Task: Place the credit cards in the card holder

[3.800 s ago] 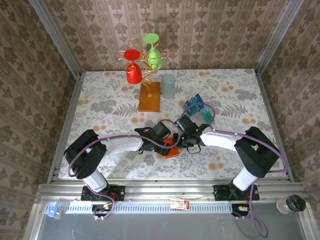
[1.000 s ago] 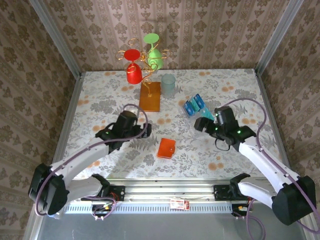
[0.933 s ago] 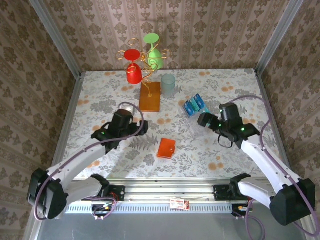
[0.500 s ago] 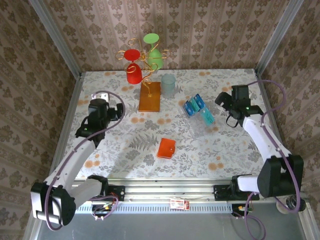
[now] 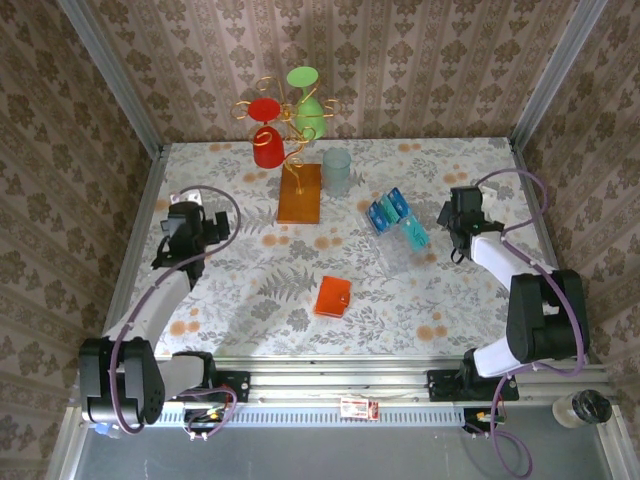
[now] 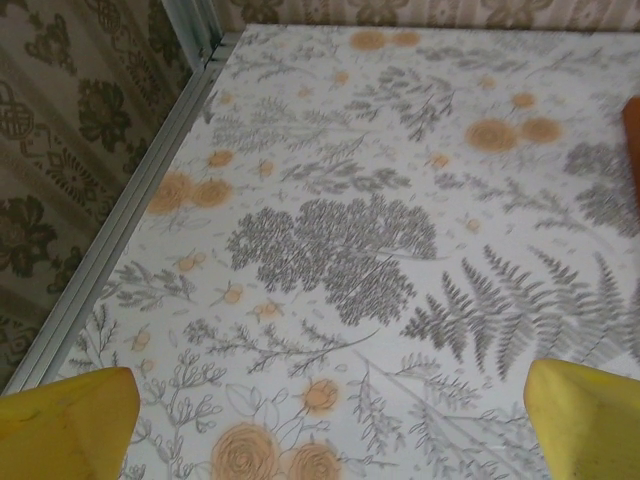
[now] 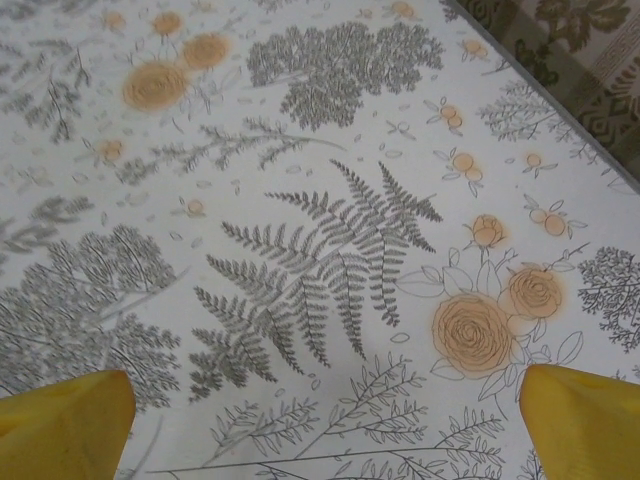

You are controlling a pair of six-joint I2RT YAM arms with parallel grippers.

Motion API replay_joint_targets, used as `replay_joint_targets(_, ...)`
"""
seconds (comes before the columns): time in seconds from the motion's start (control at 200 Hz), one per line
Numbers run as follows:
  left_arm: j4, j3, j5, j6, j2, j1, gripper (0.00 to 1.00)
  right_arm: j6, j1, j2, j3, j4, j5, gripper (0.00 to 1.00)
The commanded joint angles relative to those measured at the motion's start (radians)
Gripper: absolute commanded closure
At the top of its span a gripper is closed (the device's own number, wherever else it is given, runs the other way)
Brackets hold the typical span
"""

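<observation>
The orange-red card holder (image 5: 332,296) lies flat in the near middle of the table, with nothing touching it. The blue and teal credit cards (image 5: 395,215) sit in a loose bunch at the right of centre, some leaning on a clear stand. Far to the left of the holder, by the left edge, my left gripper (image 5: 200,225) (image 6: 325,440) is open, its yellow fingertips (image 6: 60,420) wide apart over bare cloth. To the right of the cards my right gripper (image 5: 460,207) (image 7: 322,440) is open too, with only cloth between its fingertips (image 7: 585,420).
A gold wire stand on an orange-brown base (image 5: 300,192) holds a red cup (image 5: 266,145) and a green cup (image 5: 308,115) at the back. A pale glass (image 5: 337,172) stands beside it. Metal rails (image 6: 120,240) and patterned walls edge the floral tablecloth (image 5: 260,290).
Both arms have drawn back from the card holder in the middle to the table's left and right sides. The holder and cards lie as they did a second ago.
</observation>
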Motion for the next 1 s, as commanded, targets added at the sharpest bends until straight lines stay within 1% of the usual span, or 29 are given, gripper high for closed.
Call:
replay_joint_targets(0.0,0.099,-0.049,-0.035,0.07,-0.006,0.011,0.0,-0.085,-0.004,-0.015,-0.051,0.155,-0.014,0.0)
replay_joint_targets(0.095,0.125,-0.067,-0.027,0.085,0.013,0.014,0.0,-0.117,-0.004,0.002,-0.07,0.2,-0.022,0.0)
replay_joint_targets(0.225,0.149,-0.08,-0.02,0.1,0.042,0.015,0.0,-0.167,-0.005,0.016,-0.125,0.323,-0.042,0.0)
replay_joint_targets(0.35,0.208,-0.096,0.016,0.076,0.059,0.015,0.0,-0.197,-0.005,0.028,-0.153,0.398,-0.063,0.0)
replay_joint_targets(0.475,0.321,-0.123,-0.001,0.053,0.106,0.011,0.0,-0.214,-0.005,0.035,-0.152,0.416,-0.078,0.0)
replay_joint_targets(0.55,0.384,-0.143,-0.023,0.094,0.143,0.0,0.0,-0.228,-0.005,0.023,-0.177,0.465,-0.093,0.0)
replay_joint_targets(0.635,0.454,-0.172,-0.021,0.144,0.165,-0.006,0.0,-0.243,-0.006,0.016,-0.233,0.572,-0.111,0.0)
replay_joint_targets(0.8,0.62,-0.242,0.018,0.198,0.205,0.0,0.0,-0.294,-0.006,0.0,-0.292,0.668,-0.229,0.0)
replay_joint_targets(0.875,0.626,-0.239,0.05,0.208,0.218,0.003,0.0,-0.313,-0.006,0.001,-0.355,0.787,-0.276,0.0)
replay_joint_targets(0.935,0.651,-0.244,0.078,0.21,0.224,0.006,0.0,-0.31,-0.007,0.01,-0.401,0.873,-0.275,0.0)
replay_joint_targets(0.995,0.668,-0.247,0.096,0.205,0.229,0.015,0.0,-0.307,-0.007,0.052,-0.447,1.001,-0.257,0.0)
